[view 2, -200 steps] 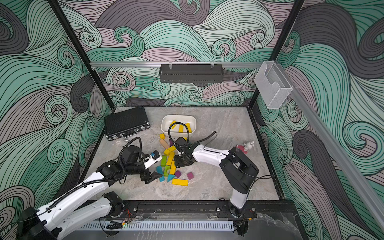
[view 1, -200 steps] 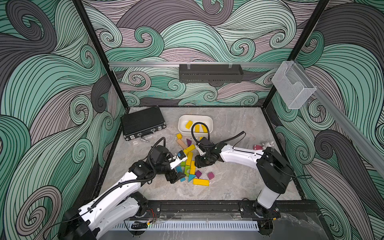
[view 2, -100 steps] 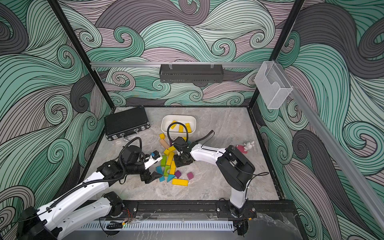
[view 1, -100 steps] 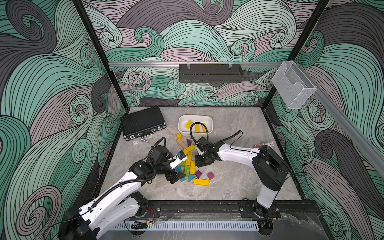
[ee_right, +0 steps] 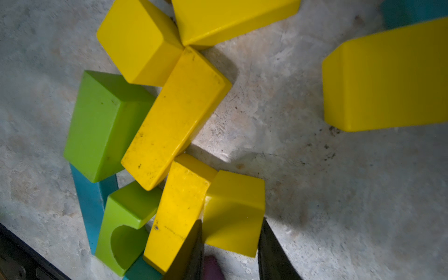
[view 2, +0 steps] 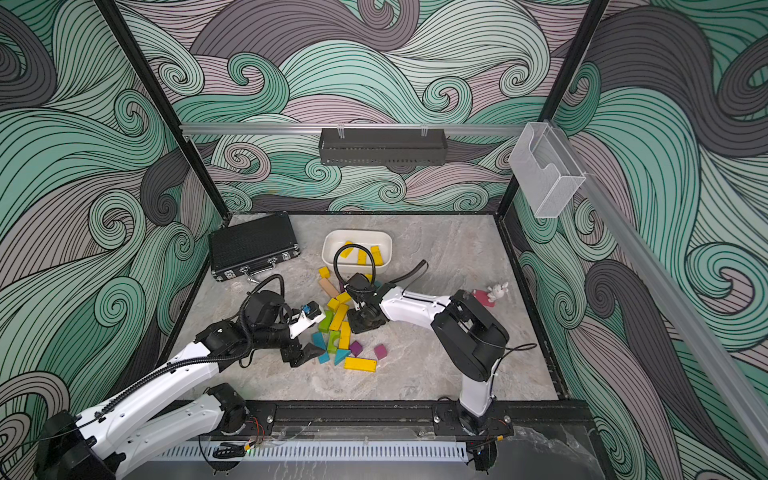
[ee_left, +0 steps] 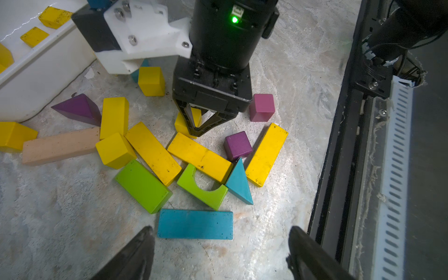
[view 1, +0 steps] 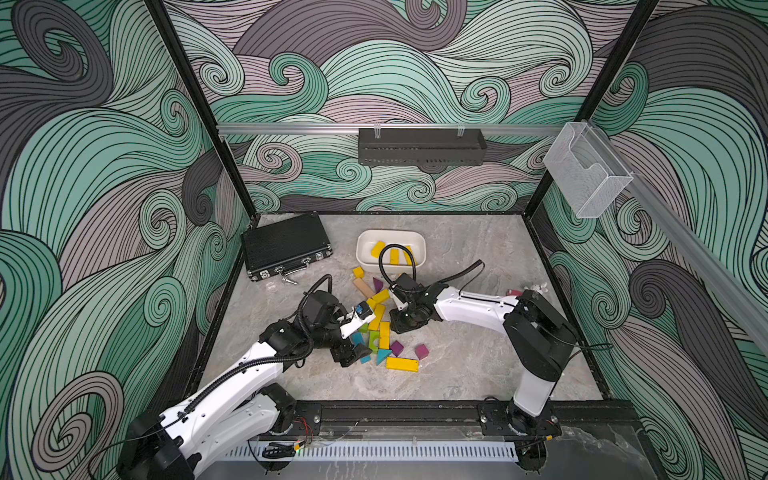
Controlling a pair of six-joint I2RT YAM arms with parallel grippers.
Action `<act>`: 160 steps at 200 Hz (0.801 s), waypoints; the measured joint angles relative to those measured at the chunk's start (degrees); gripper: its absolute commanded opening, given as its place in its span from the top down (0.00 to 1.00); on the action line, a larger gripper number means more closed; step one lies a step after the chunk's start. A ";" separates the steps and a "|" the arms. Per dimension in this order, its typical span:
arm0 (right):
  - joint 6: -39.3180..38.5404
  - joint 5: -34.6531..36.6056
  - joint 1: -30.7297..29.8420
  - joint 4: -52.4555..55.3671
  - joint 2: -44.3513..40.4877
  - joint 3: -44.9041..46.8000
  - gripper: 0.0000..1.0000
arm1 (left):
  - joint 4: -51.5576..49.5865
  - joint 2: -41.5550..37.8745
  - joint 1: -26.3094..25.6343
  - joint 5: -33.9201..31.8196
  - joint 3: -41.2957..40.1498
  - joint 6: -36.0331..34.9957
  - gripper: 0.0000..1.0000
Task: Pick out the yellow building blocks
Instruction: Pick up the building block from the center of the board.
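Yellow wooden building blocks (ee_left: 152, 151) cluster mid-way across the marble table (view 1: 478, 365); several lie in the white plastic tray (view 1: 365, 249) near its rear edge. Right gripper (ee_right: 231, 220) pinches a small yellow cube (ee_right: 234, 206), presumably to lift it; left gripper (ee_left: 219, 229) hovers spread.

**Where things lie**

The tub (view 1: 365, 266) stands at the back, blocks (view 1: 377, 249) in it; the case (view 1: 286, 245) lies to its left. The pile (view 1: 379, 316) lies before the tub, the left gripper (view 1: 353, 357) at its front left, the right gripper (view 1: 402, 326) at its right, around one block (ee_right: 234, 211).
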State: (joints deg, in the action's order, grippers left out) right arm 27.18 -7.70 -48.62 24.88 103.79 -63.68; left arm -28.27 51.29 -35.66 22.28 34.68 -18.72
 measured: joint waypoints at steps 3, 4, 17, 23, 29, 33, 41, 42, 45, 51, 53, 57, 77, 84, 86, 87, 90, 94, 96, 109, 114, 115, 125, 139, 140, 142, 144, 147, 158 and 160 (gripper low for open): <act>0.00 0.00 -0.02 -0.02 0.00 0.00 0.69 | 0.00 0.00 0.00 0.00 0.00 -0.02 0.14; 0.00 0.00 0.00 0.00 0.00 0.00 0.69 | 0.00 0.00 0.00 0.00 0.00 -0.02 0.14; -0.13 0.02 0.04 0.00 -0.02 0.00 0.69 | -0.02 0.00 0.00 0.00 0.00 -0.04 0.14; -0.15 0.02 0.04 0.00 -0.04 0.00 0.70 | 0.00 0.00 0.00 0.00 0.00 -0.07 0.14; -0.15 0.07 0.07 0.00 -0.04 0.00 0.70 | 0.00 0.00 0.00 0.00 0.00 -0.09 0.14; -0.15 0.13 0.07 0.00 -0.04 0.00 0.72 | 0.00 0.00 0.00 0.00 0.00 -0.11 0.14; -0.17 0.20 0.11 0.00 -0.11 0.04 0.75 | 0.00 0.00 0.00 0.00 0.00 -0.15 0.14; -0.17 0.20 0.11 0.00 -0.13 0.04 0.76 | 0.00 0.00 0.00 0.00 0.00 -0.15 0.14; -0.17 0.22 0.11 -0.02 -0.20 0.09 0.77 | 0.00 0.00 0.00 0.00 0.00 -0.15 0.14; -0.17 0.22 0.15 -0.04 -0.31 0.20 0.78 | 0.00 0.00 0.00 0.00 0.00 -0.15 0.14; -0.20 0.22 0.17 -0.04 -0.37 0.26 0.79 | 0.00 0.00 0.00 0.00 0.00 -0.15 0.14; -0.20 0.24 0.22 -0.07 -0.50 0.39 0.79 | 0.00 0.02 0.00 0.00 0.00 -0.15 0.14; -0.37 0.24 0.44 0.24 -1.42 1.29 0.85 | 0.00 0.02 0.00 0.00 0.00 -0.17 0.14; -0.46 0.22 0.61 0.57 -1.77 1.55 0.87 | 0.00 0.13 0.00 0.00 0.00 -0.15 0.14; -0.48 0.22 0.63 0.72 -1.90 1.57 0.88 | 0.00 0.22 0.00 0.00 0.00 -0.15 0.14; -0.50 0.22 0.66 0.79 -1.92 1.57 0.89 | 0.00 0.24 0.00 0.00 0.00 -0.15 0.14; -0.59 0.22 0.70 1.09 -2.05 1.62 0.89 | 0.02 0.31 0.00 0.00 0.00 -0.15 0.14; -0.63 0.20 0.76 1.29 -2.25 1.66 0.90 | 0.00 0.50 0.00 0.00 0.00 -0.15 0.14; -0.66 0.20 0.76 1.40 -2.34 1.68 0.90 | -0.02 0.61 0.00 0.00 0.00 -0.13 0.14; -1.05 0.17 1.07 2.38 -3.43 1.68 0.91 | 0.00 1.25 0.00 0.09 0.02 -0.11 0.14; -1.25 0.13 1.22 2.73 -3.98 1.68 0.92 | -0.02 1.49 0.00 0.26 0.02 -0.11 0.14; -1.29 0.13 1.27 2.78 -4.13 1.68 0.92 | -0.02 1.51 0.00 0.28 0.02 -0.11 0.14; -1.60 0.09 1.57 3.32 -5.44 1.68 0.92 | 0.02 1.90 0.00 0.76 0.04 -0.04 0.14; -2.27 -0.07 2.29 4.55 -7.19 1.20 0.93 | 0.09 2.29 0.02 1.36 0.15 0.20 0.14; -2.32 -0.09 2.32 4.63 -7.26 1.14 0.93 | 0.09 2.32 0.02 1.40 0.17 0.24 0.14; -2.45 -0.20 2.45 4.98 -7.41 0.90 0.93 | 0.09 2.32 0.02 1.42 0.20 0.26 0.14; -2.58 -0.20 2.60 5.18 -7.56 0.68 0.93 | 0.07 2.36 0.02 1.46 0.26 0.28 0.14; -2.80 -0.22 2.82 5.49 -7.74 0.28 0.94 | 0.04 2.38 0.13 1.49 0.39 0.37 0.14; -3.39 -0.31 3.74 6.64 -7.89 -1.75 0.96 | 0.37 2.51 0.57 1.51 0.94 0.83 0.14; -3.58 -0.33 3.96 6.82 -7.89 -2.21 0.96 | 0.55 2.51 0.76 1.49 1.03 1.07 0.14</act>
State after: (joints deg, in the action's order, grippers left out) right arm 23.59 -8.03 -44.66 31.70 95.90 -65.89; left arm -27.73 53.80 -34.89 23.77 35.70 -17.65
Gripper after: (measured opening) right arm 0.311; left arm 0.857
